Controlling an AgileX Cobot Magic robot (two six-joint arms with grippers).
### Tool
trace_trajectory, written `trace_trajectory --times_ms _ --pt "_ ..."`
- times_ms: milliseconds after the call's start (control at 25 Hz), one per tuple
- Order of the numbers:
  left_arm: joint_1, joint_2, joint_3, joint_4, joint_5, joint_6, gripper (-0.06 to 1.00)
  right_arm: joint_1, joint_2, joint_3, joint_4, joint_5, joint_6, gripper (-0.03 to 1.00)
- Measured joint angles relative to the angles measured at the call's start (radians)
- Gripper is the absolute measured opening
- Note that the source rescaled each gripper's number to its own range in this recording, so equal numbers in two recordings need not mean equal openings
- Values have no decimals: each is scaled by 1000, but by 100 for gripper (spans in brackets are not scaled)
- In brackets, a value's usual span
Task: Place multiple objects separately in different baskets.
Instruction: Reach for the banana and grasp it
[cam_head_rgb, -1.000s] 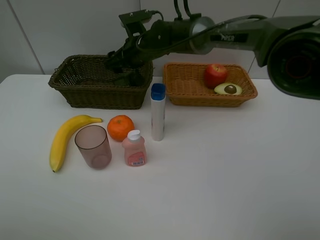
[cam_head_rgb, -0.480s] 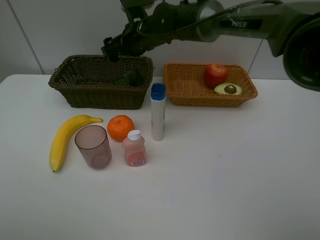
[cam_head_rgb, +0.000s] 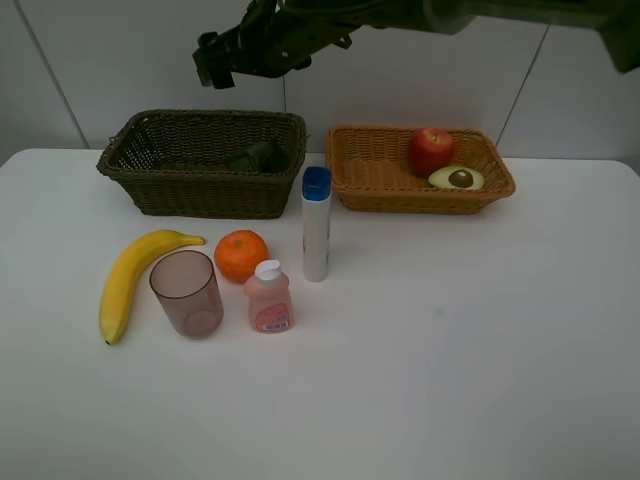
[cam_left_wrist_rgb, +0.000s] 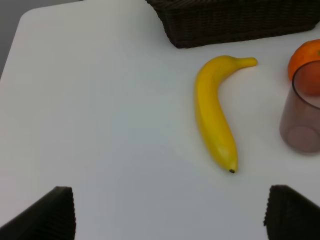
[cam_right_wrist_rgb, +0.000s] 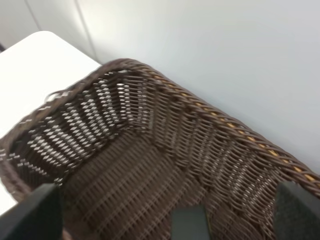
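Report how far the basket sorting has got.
Done: the red apple and avocado half lie in the orange-tan basket, the dark green bottle in the dark basket.
In hand: nothing; the right gripper hangs open above the dark basket, the left gripper open over the table near the banana.
Left: banana, orange, cup, pink bottle and blue-capped tube, all on the table.

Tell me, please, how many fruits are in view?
4: banana and orange on the table, red apple and avocado half in the orange-tan basket; the dark basket is partly hidden inside.
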Motion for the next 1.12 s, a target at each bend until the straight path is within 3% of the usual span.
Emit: trace_trajectory --times_ms 280,720,1120 --pt "0 0 0 0 0 0 100 0 -91 0 -50 284 0 82" --pt "0 0 0 0 0 0 100 0 -264 39 -287 754 19 82" --pt "0 0 0 0 0 0 100 0 -634 492 -349 792 45 82"
